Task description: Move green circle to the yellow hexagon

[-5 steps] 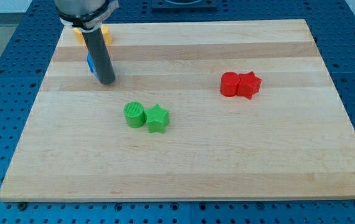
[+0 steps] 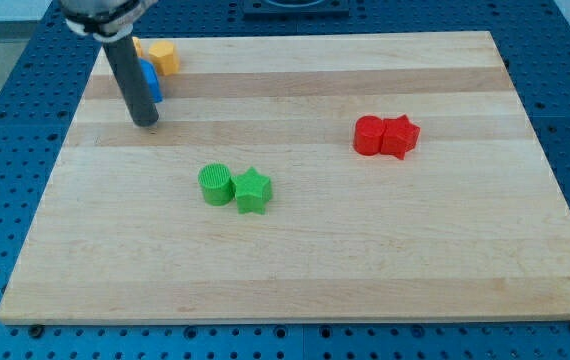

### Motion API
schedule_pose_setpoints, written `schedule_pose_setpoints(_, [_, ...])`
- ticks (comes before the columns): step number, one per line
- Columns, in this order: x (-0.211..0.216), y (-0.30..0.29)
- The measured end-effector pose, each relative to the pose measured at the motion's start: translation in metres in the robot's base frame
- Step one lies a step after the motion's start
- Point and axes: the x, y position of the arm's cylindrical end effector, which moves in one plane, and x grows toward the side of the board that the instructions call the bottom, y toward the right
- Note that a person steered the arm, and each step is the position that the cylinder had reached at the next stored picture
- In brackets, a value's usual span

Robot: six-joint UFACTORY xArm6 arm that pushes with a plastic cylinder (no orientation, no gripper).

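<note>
The green circle lies a little left of the board's middle, touching a green star on its right. The yellow hexagon sits at the board's top left corner. My tip rests on the board in the upper left, well above and left of the green circle and below the yellow hexagon. The rod covers part of a blue block behind it.
A second yellow block peeks out left of the hexagon, partly hidden by the rod. A red circle and a red star touch each other at the right of the wooden board.
My tip has moved left and slightly up, away from the green circle. The yellow hexagon and blue block now show more. No block but the blue one has moved.
</note>
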Motion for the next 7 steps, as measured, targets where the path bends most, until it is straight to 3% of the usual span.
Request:
schedule_pose_setpoints(2, [0.103, 0.012])
schedule_pose_setpoints(3, [0.14, 0.046])
schedule_pose_setpoints(4, [0.144, 0.091])
schedule_pose_setpoints(7, [0.098, 0.102])
